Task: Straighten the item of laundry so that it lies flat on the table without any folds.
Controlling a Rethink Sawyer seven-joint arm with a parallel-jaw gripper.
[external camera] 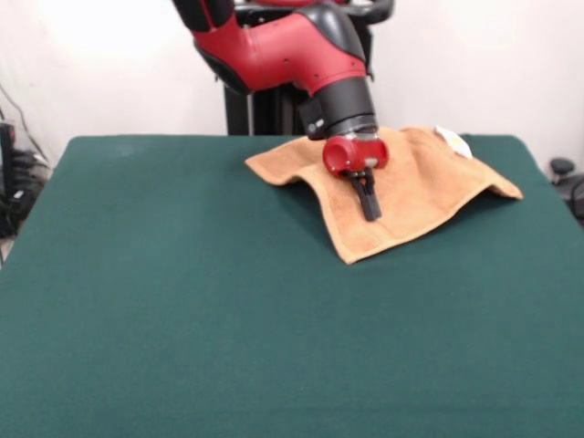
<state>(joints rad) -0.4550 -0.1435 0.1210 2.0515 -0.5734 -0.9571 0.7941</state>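
Note:
The orange-tan towel lies at the far right of the dark green table. It is spread in a rough diamond, with one corner toward the camera and a white tag at its far corner. It looks slightly humped and wavy along its edges. My gripper hangs from the red arm over the towel's middle. Its black fingers look pressed together, and the tips are at or just above the cloth. I cannot tell whether any cloth is pinched between them.
The robot's pedestal stands just behind the table's far edge. The towel's right corner lies near the table's right edge. Cables and equipment sit off the table at the left.

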